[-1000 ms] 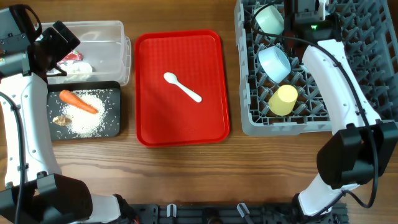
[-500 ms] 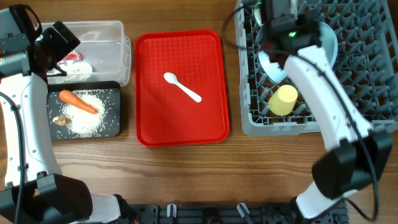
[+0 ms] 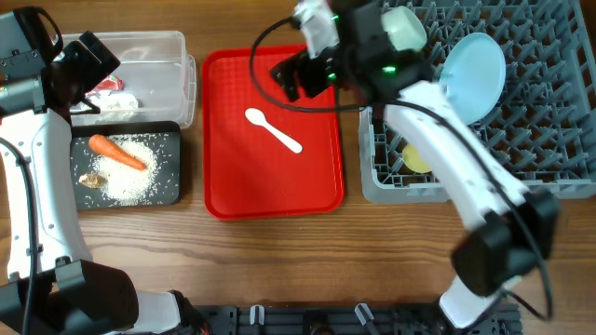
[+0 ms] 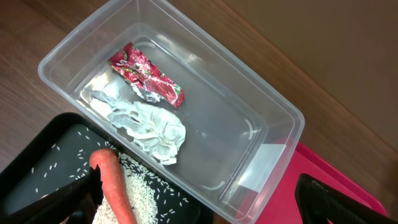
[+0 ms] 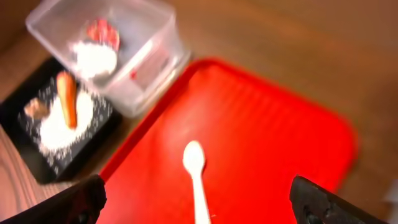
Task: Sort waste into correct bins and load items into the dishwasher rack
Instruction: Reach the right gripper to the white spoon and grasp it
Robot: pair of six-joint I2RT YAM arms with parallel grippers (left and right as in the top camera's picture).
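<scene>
My left gripper point(image 3: 88, 63) point(image 4: 199, 210) hangs open and empty over the clear tub point(image 3: 172, 46) point(image 4: 273, 118). That bin holds the red wrapper point(image 4: 146, 79) and the white tissue point(image 4: 148, 126). The black tray point(image 3: 169, 191) carries the carrot point(image 3: 117, 152) point(image 4: 115, 186), rice point(image 3: 142, 175) and brown scraps point(image 3: 91, 180). Above the far part of the red tray point(image 3: 270, 177), my right gripper point(image 3: 296, 76) point(image 5: 202, 205) is open and empty, with the white spoon point(image 3: 274, 129) point(image 5: 198, 174) below it. The dishwasher rack point(image 3: 549, 140) holds the mint bowl point(image 3: 405, 28), the blue plate point(image 3: 473, 63) and the yellow cup point(image 3: 414, 163), which my arm partly hides.
The red tray point(image 5: 273, 124) lies between the bins and the rack, with only the spoon on it. Bare wooden table point(image 3: 279, 261) runs along the front. The right wrist view is blurred.
My right arm swung left from the rack to above the red tray, and its jaws opened. The blue plate now stands uncovered in the rack. The left arm has not moved.
</scene>
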